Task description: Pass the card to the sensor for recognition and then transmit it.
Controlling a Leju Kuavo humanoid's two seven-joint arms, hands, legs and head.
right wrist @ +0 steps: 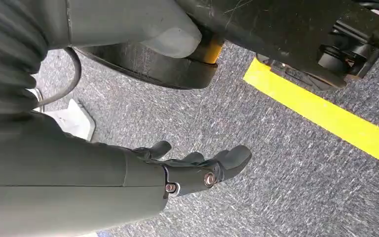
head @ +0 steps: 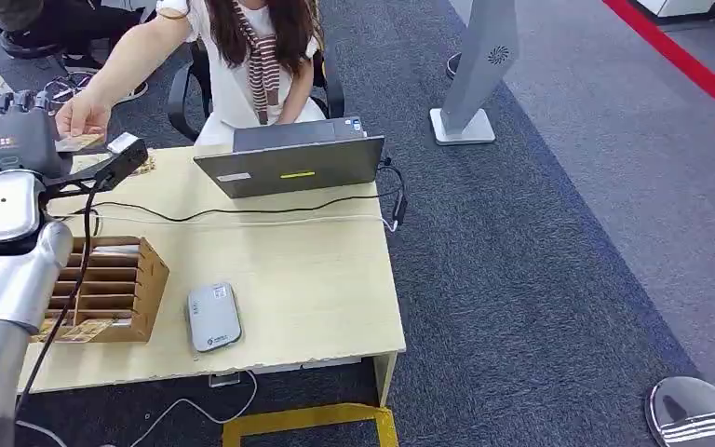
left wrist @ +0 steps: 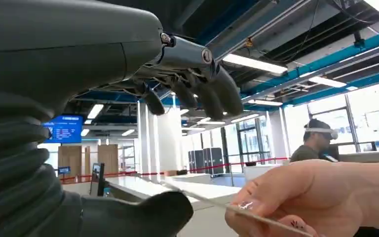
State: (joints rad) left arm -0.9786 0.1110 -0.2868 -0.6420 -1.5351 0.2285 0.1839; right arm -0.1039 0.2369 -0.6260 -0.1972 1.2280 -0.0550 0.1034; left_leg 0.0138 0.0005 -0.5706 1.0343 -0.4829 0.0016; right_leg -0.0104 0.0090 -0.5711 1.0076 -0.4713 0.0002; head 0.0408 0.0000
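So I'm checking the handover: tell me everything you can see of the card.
The card is thin, flat and pale, seen nearly edge-on in the left wrist view. A person's hand pinches one end; the other end reaches in over the left hand's thumb, below its curled fingers. Whether the thumb touches it is unclear. It is above the table's far left corner.

1. Table (head: 317,307): laptop (head: 290,160) at far edge, person (head: 242,56) seated behind it.
2. Slotted box (head: 112,287) at near left; sensor (head: 213,317) just right of it.
3. Cable (head: 242,209) runs between laptop and box.

thin card (left wrist: 212,201) edge-on, pinched by person's fingers (left wrist: 276,207)
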